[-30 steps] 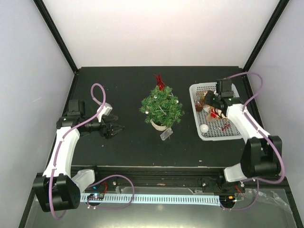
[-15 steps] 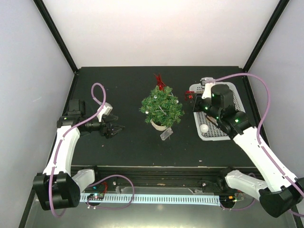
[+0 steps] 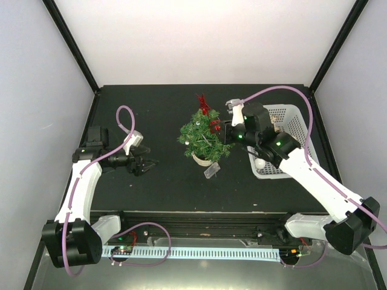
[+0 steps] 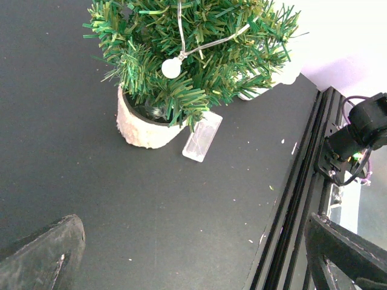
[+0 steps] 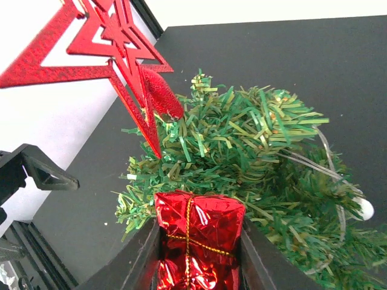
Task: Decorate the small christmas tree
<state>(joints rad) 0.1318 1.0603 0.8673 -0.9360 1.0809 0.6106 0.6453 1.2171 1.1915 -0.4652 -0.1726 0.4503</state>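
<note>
– The small christmas tree (image 3: pixel 205 138): where does it stand?

– At the middle of the bench (image 3: pixel 157 109), upright in its white pot (image 4: pixel 142 130). Its long axis is vertical. The red star (image 3: pixel 202 103) on top shows at its 12 o'clock edge from above, and a pale tag (image 4: pixel 202 136) lies against the pot at 5 o'clock.

– Which arm is nearer?

– The right arm (image 3: pixel 302 169). Its jaws are at the crown's 3 o'clock edge, so the tree lies at 9 o'clock from them. I cannot tell whether they touch the needles or stop just short.

– And those jaws?

– Clamped on a red foil parcel (image 5: pixel 199 235) tied with gold thread, 1 finger on each side. Green branches fill the wrist view just beyond it.

– The arm's pose?

– Stretched out from its base at 5 o'clock, passing the white basket (image 3: pixel 293 115) that sits at 3 o'clock of the tree, with the wrist aimed sideways at the foliage.

– The left arm (image 3: pixel 84 181)?

– Folded at 9 o'clock, well apart from the tree. Its jaws are wide apart and empty, facing the pot.

– What does the next move call for?

– Probably a short push toward 9 o'clock to seat the parcel in the side branches below the star. That push runs across the tree's axis, so it could tip the light pot.
</note>
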